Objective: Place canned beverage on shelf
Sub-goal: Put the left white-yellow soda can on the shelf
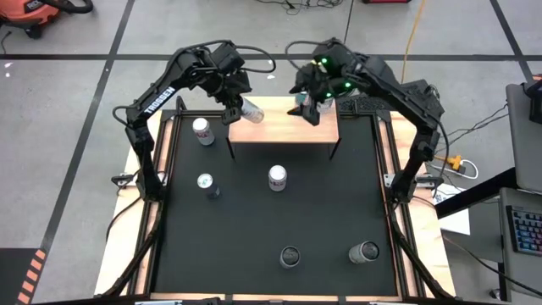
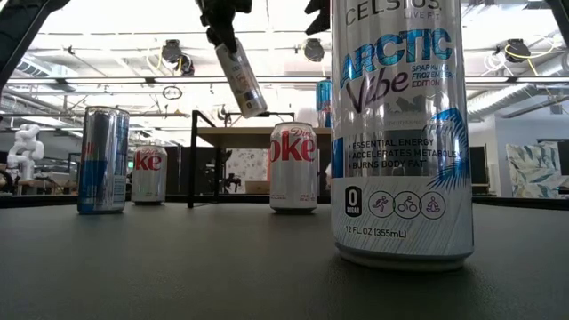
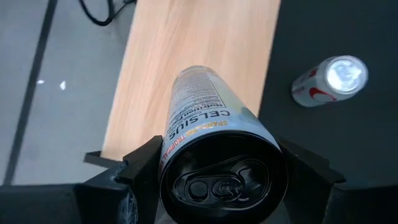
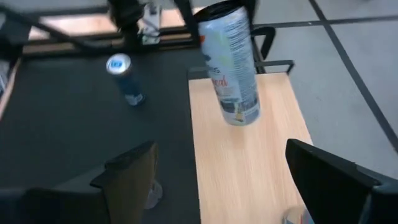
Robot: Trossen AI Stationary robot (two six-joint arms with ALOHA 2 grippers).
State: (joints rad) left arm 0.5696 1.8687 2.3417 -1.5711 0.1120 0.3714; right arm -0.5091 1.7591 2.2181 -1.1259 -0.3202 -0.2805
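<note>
A: Where is the can?
B: The left gripper (image 1: 237, 108) grasps the can (image 1: 250, 110), tilted, in the air above the shelf's (image 1: 288, 129) left end.
A: And the right gripper (image 1: 310, 100)?
B: Released, jaws wide, over the shelf's right part.

Slim white Celsius can (image 1: 251, 111) tilted, top clamped in left pincer (image 1: 230, 108), above light-wood shelf (image 1: 296, 129).

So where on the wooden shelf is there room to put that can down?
The shelf's middle is bare, between the tilted Celsius can in the left gripper and the open right gripper. Its right end is crowded: that gripper hangs there, and a blue can stands there.
</note>
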